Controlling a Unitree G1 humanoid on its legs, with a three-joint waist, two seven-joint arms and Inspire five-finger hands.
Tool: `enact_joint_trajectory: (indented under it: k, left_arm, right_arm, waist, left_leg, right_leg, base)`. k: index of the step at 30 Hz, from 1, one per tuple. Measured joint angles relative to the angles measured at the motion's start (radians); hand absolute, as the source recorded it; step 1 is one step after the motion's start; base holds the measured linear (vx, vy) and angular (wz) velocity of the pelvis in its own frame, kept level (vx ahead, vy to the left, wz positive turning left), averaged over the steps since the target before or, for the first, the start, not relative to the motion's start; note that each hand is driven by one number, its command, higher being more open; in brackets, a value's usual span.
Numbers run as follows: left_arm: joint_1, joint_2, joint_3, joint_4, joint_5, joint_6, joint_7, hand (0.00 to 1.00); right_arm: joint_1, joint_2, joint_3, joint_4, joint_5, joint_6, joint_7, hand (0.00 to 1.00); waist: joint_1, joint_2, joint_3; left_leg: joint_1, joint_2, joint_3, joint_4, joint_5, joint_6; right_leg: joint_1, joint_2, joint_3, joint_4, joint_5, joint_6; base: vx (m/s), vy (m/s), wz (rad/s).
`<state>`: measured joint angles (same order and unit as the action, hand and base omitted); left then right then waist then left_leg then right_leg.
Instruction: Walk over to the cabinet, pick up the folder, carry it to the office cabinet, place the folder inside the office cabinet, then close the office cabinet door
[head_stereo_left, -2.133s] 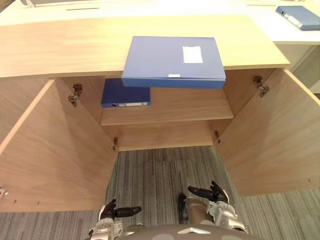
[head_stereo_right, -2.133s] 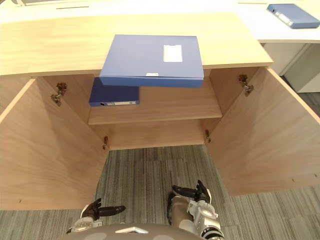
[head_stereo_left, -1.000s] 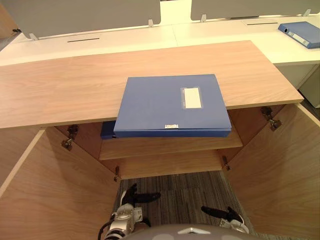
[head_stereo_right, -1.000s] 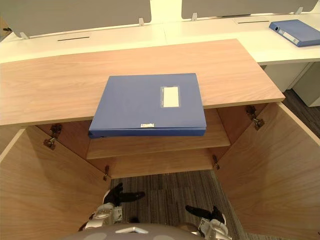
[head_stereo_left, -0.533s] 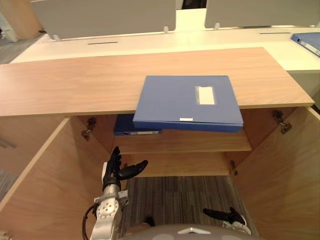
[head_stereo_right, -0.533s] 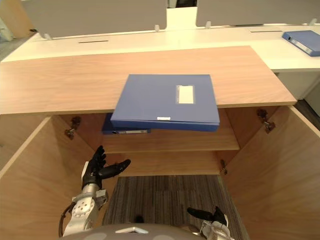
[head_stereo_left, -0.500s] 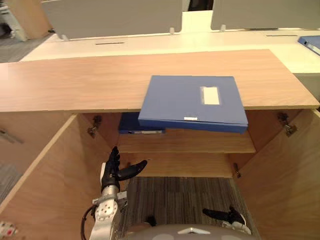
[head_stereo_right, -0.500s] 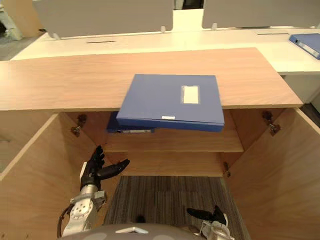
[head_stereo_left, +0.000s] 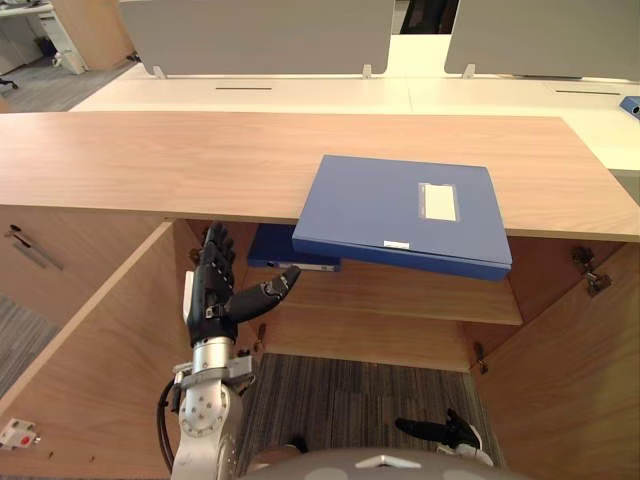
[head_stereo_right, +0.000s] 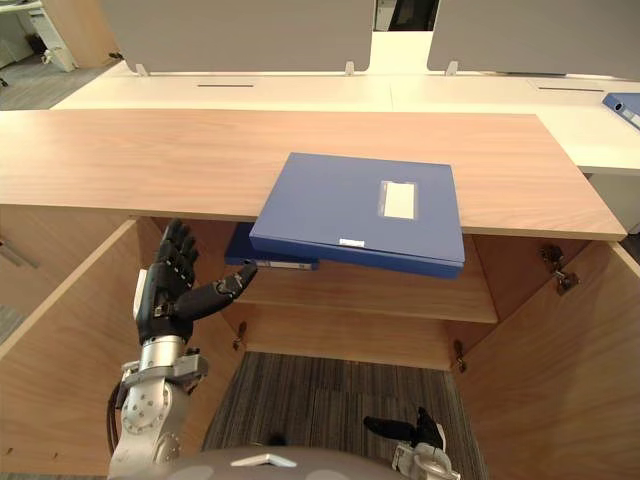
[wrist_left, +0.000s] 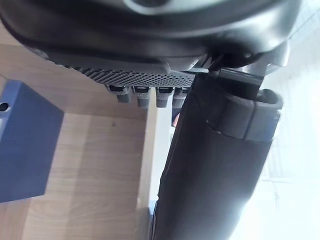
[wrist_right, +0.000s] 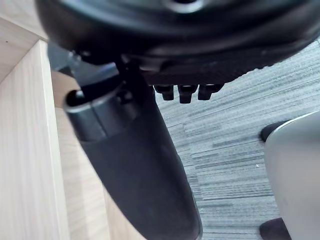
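A flat blue folder (head_stereo_left: 405, 212) with a white label lies on the wooden cabinet top (head_stereo_left: 150, 150), its near edge jutting past the front. My left hand (head_stereo_left: 215, 290) is raised in front of the open cabinet, left of and below that folder, open, thumb pointing toward the shelf, holding nothing. A second blue folder (head_stereo_left: 290, 255) lies on the inner shelf (head_stereo_left: 400, 300), also seen as the blue folder (wrist_left: 25, 150) past the left thumb. Low over the carpet hangs my right hand (head_stereo_right: 410, 430), open and empty.
Both cabinet doors stand wide open: the left door (head_stereo_left: 90, 350) beside my left arm, the right door (head_stereo_left: 565, 385) at the lower right. White desks with grey screens (head_stereo_left: 250, 40) lie behind. A blue binder (head_stereo_right: 625, 105) lies on the far right desk.
My left hand has risen from near the floor to shelf height in front of the cabinet. The camera has tilted up. The right hand stays low; the folders have not moved.
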<state>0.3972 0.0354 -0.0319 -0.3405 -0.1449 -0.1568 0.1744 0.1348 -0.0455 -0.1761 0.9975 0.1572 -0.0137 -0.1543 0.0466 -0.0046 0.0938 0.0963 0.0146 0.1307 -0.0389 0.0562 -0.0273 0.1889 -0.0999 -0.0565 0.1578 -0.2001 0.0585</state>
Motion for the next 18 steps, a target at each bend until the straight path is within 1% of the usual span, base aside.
enact_joint_trajectory:
  k: [4, 8, 9, 11, 15, 18]
  left_arm:
    - [0.003, 0.025, 0.001, -0.066, 0.0, -0.015, 0.002, 1.0]
    - [0.001, 0.065, 0.009, -0.136, 0.001, -0.021, -0.001, 1.0]
    - [-0.001, 0.074, 0.011, -0.143, 0.001, -0.028, -0.001, 1.0]
    - [-0.009, 0.087, 0.022, -0.143, 0.001, -0.038, -0.007, 1.0]
    - [-0.028, 0.114, 0.029, -0.132, 0.008, -0.043, -0.009, 1.0]
    - [-0.033, 0.171, 0.029, -0.111, 0.051, -0.043, -0.02, 1.0]
  right_arm:
    - [0.0, -0.011, 0.0, 0.011, 0.0, 0.0, 0.004, 1.0]
    - [-0.005, -0.032, 0.0, 0.043, -0.001, 0.0, 0.019, 1.0]
    - [-0.005, -0.036, 0.0, 0.046, -0.003, 0.0, 0.02, 1.0]
    - [-0.006, -0.046, 0.0, 0.062, -0.011, 0.0, 0.022, 1.0]
    - [-0.004, -0.065, 0.003, 0.082, -0.04, 0.001, 0.038, 1.0]
    - [0.007, -0.075, 0.007, 0.106, -0.04, 0.003, 0.042, 1.0]
  waist:
    - [-0.002, 0.017, -0.013]
    - [-0.004, 0.019, -0.031]
    - [-0.004, 0.023, -0.036]
    - [-0.004, 0.021, -0.039]
    - [-0.005, 0.028, -0.045]
    - [-0.016, 0.03, -0.053]
  left_leg:
    - [0.005, 0.001, 0.0, 0.0, -0.006, -0.003]
    - [0.008, 0.003, 0.0, 0.0, -0.002, 0.0]
    - [0.009, 0.003, 0.0, 0.002, -0.002, 0.0]
    - [0.01, 0.004, 0.001, 0.008, -0.004, -0.001]
    - [0.021, 0.009, 0.01, 0.003, -0.004, -0.002]
    - [0.032, 0.011, 0.017, -0.015, 0.003, -0.004]
  right_leg:
    - [0.003, 0.004, 0.009, -0.007, -0.001, -0.002]
    - [0.006, 0.007, 0.012, -0.01, 0.0, -0.002]
    - [0.007, 0.007, 0.014, -0.01, 0.0, -0.003]
    - [0.009, 0.008, 0.019, -0.01, 0.001, -0.004]
    - [0.011, 0.014, 0.035, -0.01, 0.002, -0.007]
    - [0.01, 0.017, 0.043, -0.015, 0.001, -0.008]
  base:
    - [-0.06, -0.008, -0.02]
    - [-0.02, -0.007, -0.01]
    - [0.0, 0.0, 0.0]
    - [-0.02, -0.003, -0.02]
    - [-0.06, -0.005, -0.09]
    - [-0.06, -0.005, -0.08]
